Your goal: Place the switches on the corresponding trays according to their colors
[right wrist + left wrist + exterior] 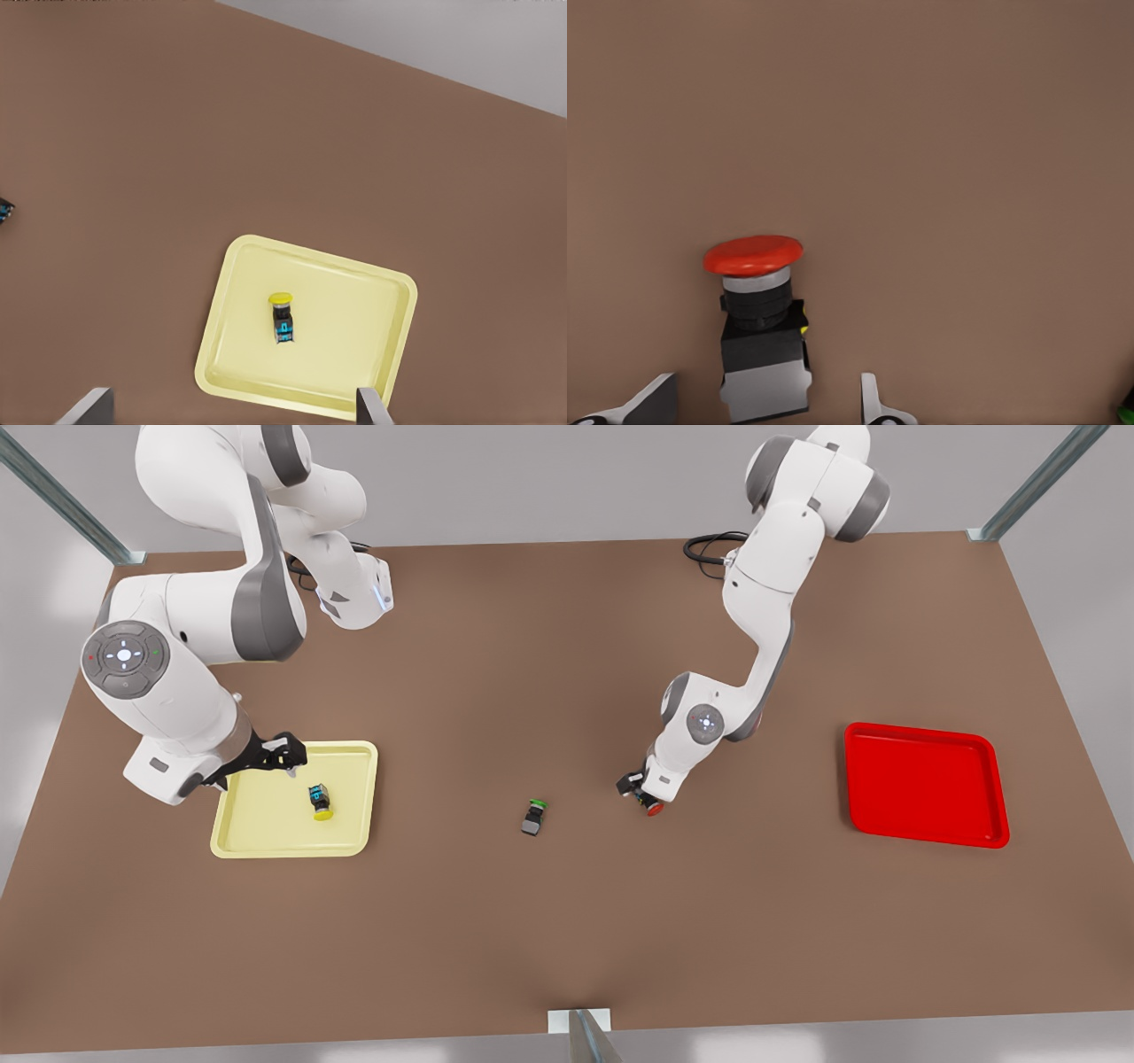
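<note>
Brown desk [567, 921] carries everything. Well off to the front view's right of the left pincer [640, 790] lies the red tray [921, 784]; the yellow tray [266, 828] sits under the right pincer [285, 755], which hangs spread and empty above it, waiting, the yellow switch [321, 801] lying inside just below. Between the two pincers rests the green switch [534, 816]. Left pincer stands low and parted around the red switch [757, 323], whose body lies between the fingers [873, 403], not yet clamped. I judge it best to close squarely on the dark body, below the cap, before lifting.
</note>
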